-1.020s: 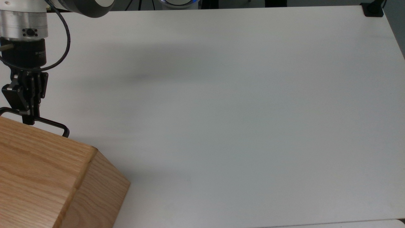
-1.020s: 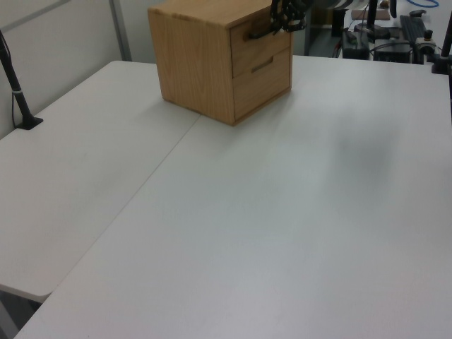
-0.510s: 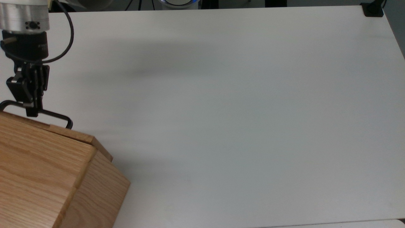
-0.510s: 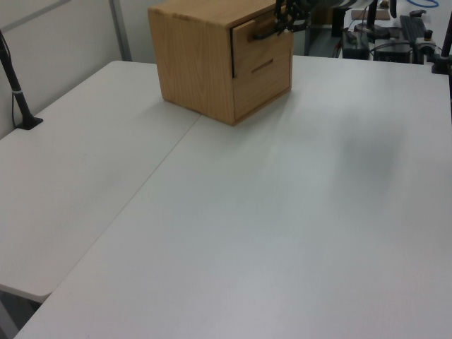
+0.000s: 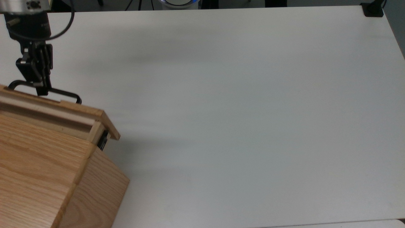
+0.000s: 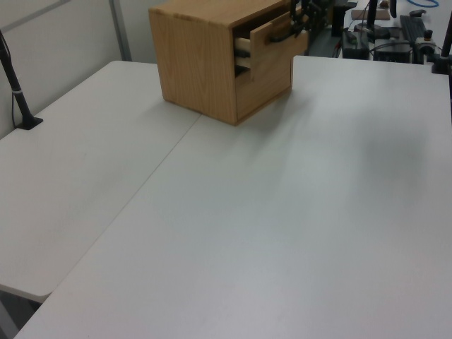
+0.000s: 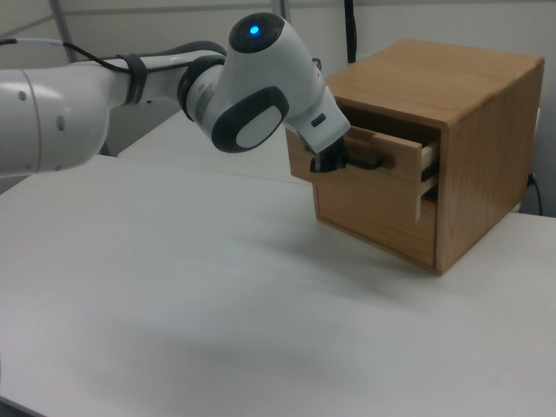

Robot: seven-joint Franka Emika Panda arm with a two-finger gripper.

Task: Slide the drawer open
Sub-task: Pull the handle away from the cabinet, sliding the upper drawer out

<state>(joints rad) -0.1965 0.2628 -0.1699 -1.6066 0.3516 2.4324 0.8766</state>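
The drawer (image 5: pixel 68 110) is the upper one of an oak cabinet (image 5: pixel 38 171) at the top view's lower left, and it stands partly pulled out. Its black side rail (image 5: pixel 102 141) shows at the corner. My gripper (image 5: pixel 41 91) is shut on the thin black bar handle (image 5: pixel 65 93), coming in from above in the top view. In the left view the drawer front (image 6: pixel 272 34) juts out of the cabinet (image 6: pixel 194 60), with the gripper (image 6: pixel 300 18) at its handle. In the right view my gripper (image 7: pixel 334 162) holds the handle (image 7: pixel 372 163) on the drawer front (image 7: pixel 395 149).
A second, lower drawer (image 7: pixel 373 208) sits closed beneath. The cabinet stands on a broad white table (image 5: pixel 237 110). A black clamp (image 5: pixel 373 9) sits at the table's far corner, and a black pole (image 6: pixel 18 92) rises at the left view's left edge.
The drawer has slid out of the cabinet, from closed to partly open. My gripper has moved back with the handle, staying shut on it.
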